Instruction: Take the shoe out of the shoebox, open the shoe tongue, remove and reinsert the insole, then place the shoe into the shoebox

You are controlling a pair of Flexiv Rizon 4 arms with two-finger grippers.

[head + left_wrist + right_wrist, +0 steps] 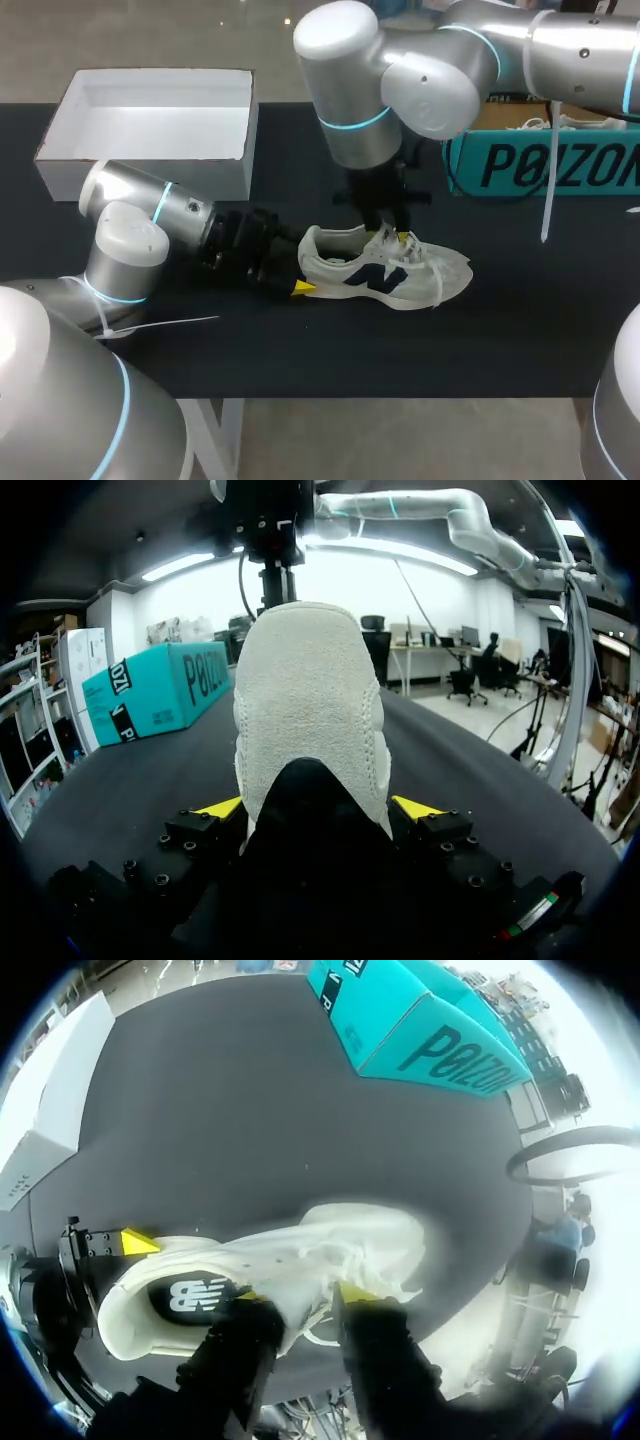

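A white sneaker (380, 270) with a dark side logo lies on the black table, heel toward my left arm. My left gripper (303, 272) holds that heel. In the left wrist view its yellow tips press both sides of the sneaker's heel (310, 710), so the left gripper (318, 808) is shut on it. My right gripper (393, 238) comes down from above onto the laced area. In the right wrist view the right gripper (300, 1295) stands narrow, with the tongue and laces of the sneaker (330, 1245) pinched between its fingers.
The open white shoebox (240, 125) stands at the back left, behind my left arm. A teal box (545, 160) stands at the back right, close to my right arm. Bare black table lies in front of the shoe.
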